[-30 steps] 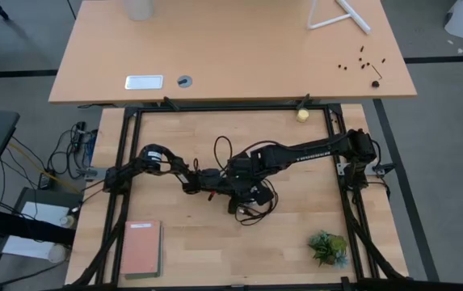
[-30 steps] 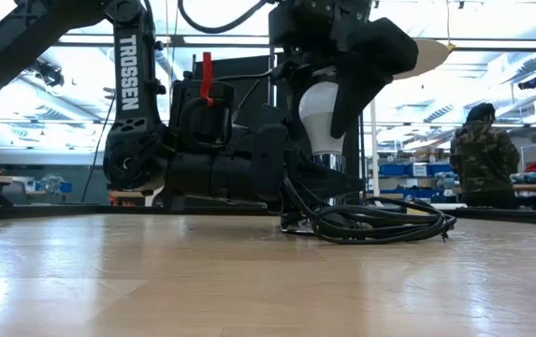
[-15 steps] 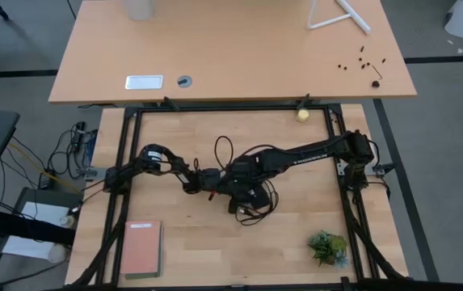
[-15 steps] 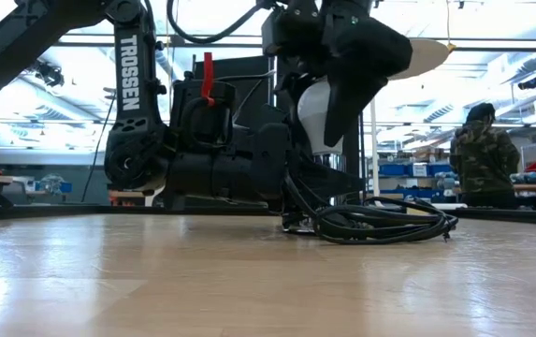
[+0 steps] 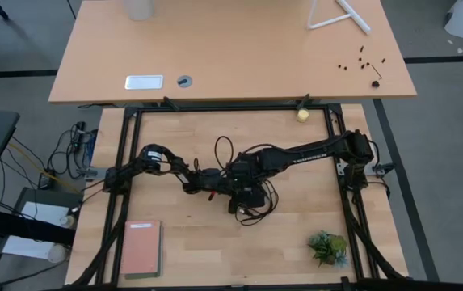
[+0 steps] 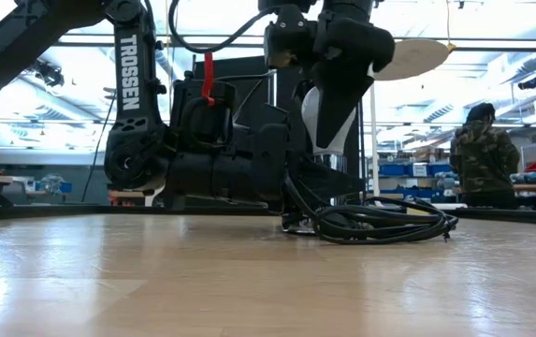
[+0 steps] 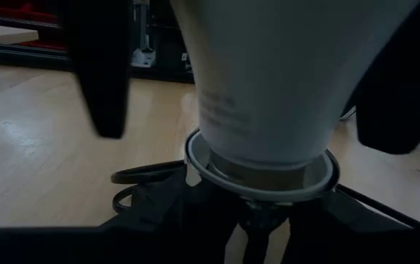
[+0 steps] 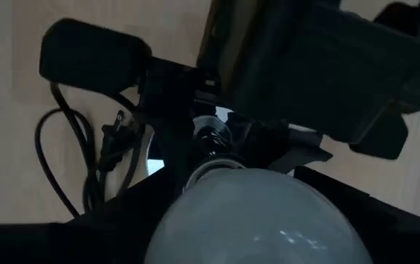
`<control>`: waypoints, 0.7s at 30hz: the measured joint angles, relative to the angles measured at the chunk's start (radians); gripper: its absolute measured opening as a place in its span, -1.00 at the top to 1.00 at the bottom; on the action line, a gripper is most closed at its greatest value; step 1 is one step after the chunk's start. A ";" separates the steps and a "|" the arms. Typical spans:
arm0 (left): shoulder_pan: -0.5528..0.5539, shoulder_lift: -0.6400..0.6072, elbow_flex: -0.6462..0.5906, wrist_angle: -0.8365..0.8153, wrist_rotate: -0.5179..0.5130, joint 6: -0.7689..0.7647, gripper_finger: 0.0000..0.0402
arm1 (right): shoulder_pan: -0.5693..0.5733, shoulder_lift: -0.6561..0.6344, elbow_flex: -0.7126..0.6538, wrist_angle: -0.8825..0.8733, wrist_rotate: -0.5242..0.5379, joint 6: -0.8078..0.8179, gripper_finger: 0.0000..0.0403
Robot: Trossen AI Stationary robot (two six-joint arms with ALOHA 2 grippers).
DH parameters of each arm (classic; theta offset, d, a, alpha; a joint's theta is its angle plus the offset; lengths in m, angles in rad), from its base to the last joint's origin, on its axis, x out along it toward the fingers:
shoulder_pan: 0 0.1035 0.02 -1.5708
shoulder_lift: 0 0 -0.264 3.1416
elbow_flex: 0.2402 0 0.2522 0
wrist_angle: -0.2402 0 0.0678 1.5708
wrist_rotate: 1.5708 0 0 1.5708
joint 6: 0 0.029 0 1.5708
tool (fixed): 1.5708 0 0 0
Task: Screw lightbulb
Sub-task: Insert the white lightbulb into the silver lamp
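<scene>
Room: open workshop beyond the desk; shelving behind, a person (image 6: 484,154) standing at far right.
Desk (image 5: 296,234): pale wood planks in a black frame; pink book (image 5: 141,247) and small plant (image 5: 328,247) near the front edge.
Cord (image 6: 380,223): black, coiled on the desk.
Right claw (image 6: 331,103): over the lightbulb, fingers on either side; grip cannot be told.
Left claw (image 5: 212,192): low at desk centre, clenched on the socket (image 7: 259,170).
Lightbulb (image 6: 318,117): upright, base seated in the socket.

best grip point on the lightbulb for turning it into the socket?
Grip the lightbulb across its wide round upper part, coming straight down from above. It stands upright with its narrow neck seated in the socket, so only the dome is free, as the right gripper approaches it.
</scene>
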 joint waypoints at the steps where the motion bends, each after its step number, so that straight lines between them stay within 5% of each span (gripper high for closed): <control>1: 0.000 0.000 0.000 -0.001 0.000 0.003 0.06 | 0.002 0.000 0.000 0.000 0.000 0.021 -0.38; 9: -0.001 0.000 0.000 -0.002 0.002 0.006 0.06 | 0.019 0.001 0.000 -0.003 0.011 0.228 -0.25; 21: -0.001 0.000 -0.001 -0.002 0.002 0.001 0.06 | 0.019 0.001 -0.001 -0.011 0.004 0.855 -0.28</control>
